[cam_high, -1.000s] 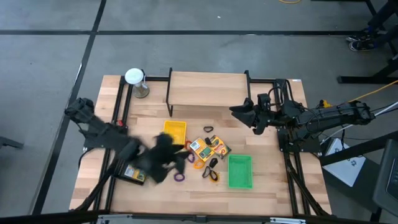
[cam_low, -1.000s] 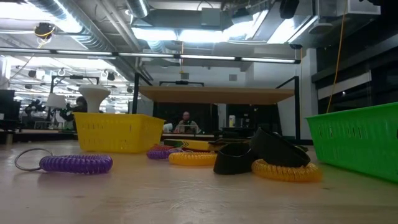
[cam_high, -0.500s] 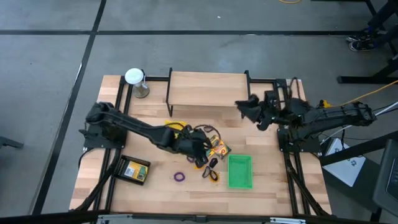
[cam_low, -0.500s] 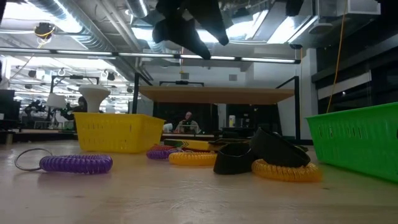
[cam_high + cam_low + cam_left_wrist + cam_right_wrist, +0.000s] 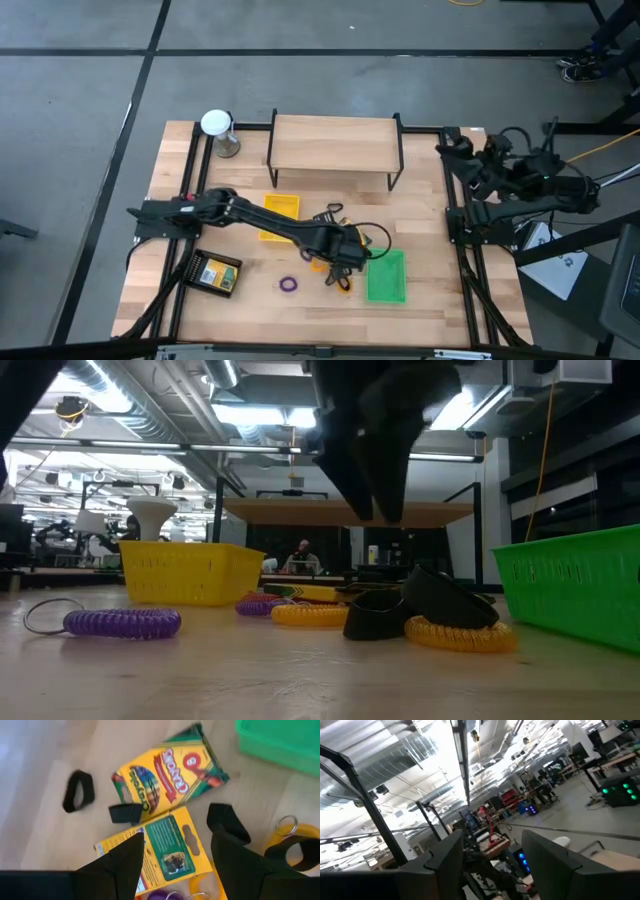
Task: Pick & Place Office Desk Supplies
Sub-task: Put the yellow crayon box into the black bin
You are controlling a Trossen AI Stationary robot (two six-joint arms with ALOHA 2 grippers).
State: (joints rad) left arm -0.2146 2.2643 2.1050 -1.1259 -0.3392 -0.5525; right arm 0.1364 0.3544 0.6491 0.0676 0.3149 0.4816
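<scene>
My left gripper (image 5: 175, 865) is open and hovers over the pile of supplies near the table's middle (image 5: 348, 250), fingers pointing down (image 5: 375, 510), touching nothing. Below it lie two yellow crayon boxes, one (image 5: 170, 767) beyond the fingers and one (image 5: 162, 842) between them. Black bands (image 5: 78, 791) (image 5: 125, 812) (image 5: 227, 820) lie around the boxes, one tilted against an orange ring. An orange ring (image 5: 287, 832) and a purple ring (image 5: 288, 284) rest on the wood. My right gripper (image 5: 452, 148) is open at the table's right edge, raised, facing the room (image 5: 490, 865).
A green tray (image 5: 386, 276) stands just right of the pile and a yellow tray (image 5: 280, 208) to its left. A black tray (image 5: 215, 272) with a yellow box in it sits near the left edge. A wooden shelf (image 5: 335, 145) and a grey cylinder (image 5: 218, 126) stand at the far side.
My left arm has swung from beside the black tray toward the table's right, and its gripper now hangs over the pile. My right arm has drawn back toward the table's right edge and tipped upward. The supplies have stayed where they were.
</scene>
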